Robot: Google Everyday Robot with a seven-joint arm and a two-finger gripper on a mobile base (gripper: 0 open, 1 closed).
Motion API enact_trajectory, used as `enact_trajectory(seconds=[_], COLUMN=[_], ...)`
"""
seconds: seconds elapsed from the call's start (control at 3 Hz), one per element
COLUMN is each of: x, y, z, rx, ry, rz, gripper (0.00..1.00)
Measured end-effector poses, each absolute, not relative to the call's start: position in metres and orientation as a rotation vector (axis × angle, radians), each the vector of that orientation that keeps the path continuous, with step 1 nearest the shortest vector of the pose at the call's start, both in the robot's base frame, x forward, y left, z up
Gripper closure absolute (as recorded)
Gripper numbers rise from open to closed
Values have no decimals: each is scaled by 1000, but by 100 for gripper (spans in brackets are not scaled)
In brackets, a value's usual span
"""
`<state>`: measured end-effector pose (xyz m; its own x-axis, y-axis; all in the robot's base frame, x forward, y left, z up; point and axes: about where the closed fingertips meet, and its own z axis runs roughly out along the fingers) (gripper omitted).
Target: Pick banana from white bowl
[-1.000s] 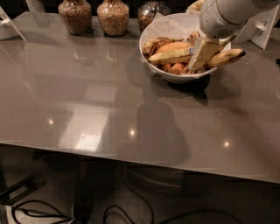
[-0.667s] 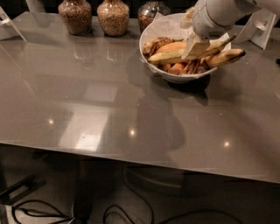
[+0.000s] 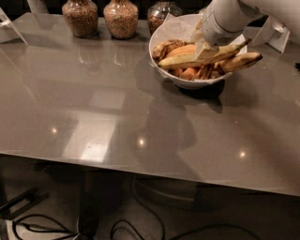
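Observation:
The white bowl (image 3: 197, 83) stands at the back right of the grey table. The long, nearly straight yellow banana (image 3: 180, 60) lies across the top of the bowl, its right end (image 3: 241, 46) raised past the rim. My gripper (image 3: 205, 48) reaches down from the upper right and is half open at this banana near its middle, hiding the sticker. A shorter dark-streaked banana (image 3: 241, 59) sticks out over the right rim. A curved brown banana (image 3: 166, 47) and orange pieces (image 3: 188, 73) lie in the bowl under it.
Three grain-filled glass jars (image 3: 80, 16) (image 3: 121, 18) (image 3: 159, 11) stand along the back edge, left of the bowl. A white object (image 3: 276, 33) sits behind the bowl at the right, another (image 3: 7, 28) at the far left. The table's front edge (image 3: 140, 164) runs below.
My gripper has moved down and a little left at the long banana. The banana still lies across the bowl, its right end tilted up.

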<state>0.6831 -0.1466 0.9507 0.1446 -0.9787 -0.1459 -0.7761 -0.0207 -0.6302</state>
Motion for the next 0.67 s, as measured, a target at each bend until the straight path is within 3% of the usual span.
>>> enact_trajectory(seconds=[0.33, 0.67], x=[686, 690], y=[-149, -155], z=[950, 944], rx=[-1851, -1870], ry=[1692, 1715], rz=[-448, -455], gripper=[38, 38])
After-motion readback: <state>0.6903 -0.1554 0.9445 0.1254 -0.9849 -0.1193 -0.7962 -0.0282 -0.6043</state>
